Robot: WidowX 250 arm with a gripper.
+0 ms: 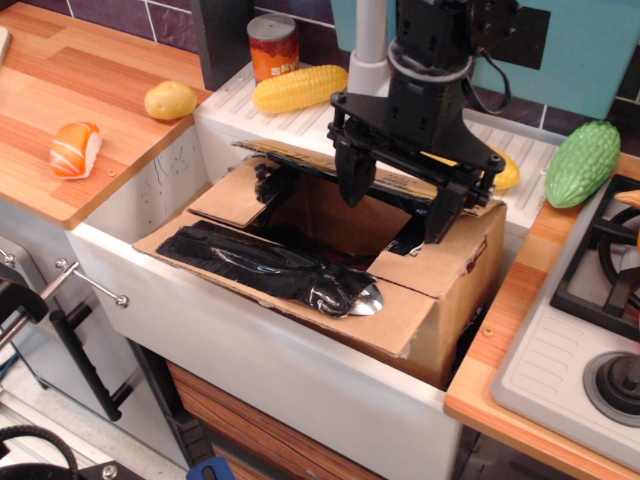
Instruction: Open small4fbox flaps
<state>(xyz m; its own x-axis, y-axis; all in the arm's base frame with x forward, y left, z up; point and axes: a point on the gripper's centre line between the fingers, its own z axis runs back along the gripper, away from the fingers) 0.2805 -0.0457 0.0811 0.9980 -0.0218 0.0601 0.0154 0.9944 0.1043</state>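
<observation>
**Gripper over the open box in the sink**

I see my gripper [398, 208] hanging over the mouth of the small4fbox [440, 275], fingers spread apart — one black finger [354, 178] dips toward the dark opening on the left, the other sits over by the right rim. Nothing is between them that I can make out.

The box fills the white sink basin [160, 190], its long axis running left to right along the basin. The long flaps [275, 265] are folded outward, the short ones still inward: the near long one lies flat over the sink's front edge, a wide crinkled strip of black tape along it; a shorter one lies over the left end of the opening; the far long one tilts up behind the gripper; the right one lies level beside the counter.

Outward from there — a toy corn [298, 88] and a can [273, 45] rest on the ledge behind the sink. On the wooden worktop [60, 95] to the left, a potato [171, 100] sits near the sink-side edge and a sushi piece [75, 150] nearer the front. A green bitter gourd [581, 163] lies on the right counter by the stove [600, 270]. Purple tiles back the scene.
</observation>
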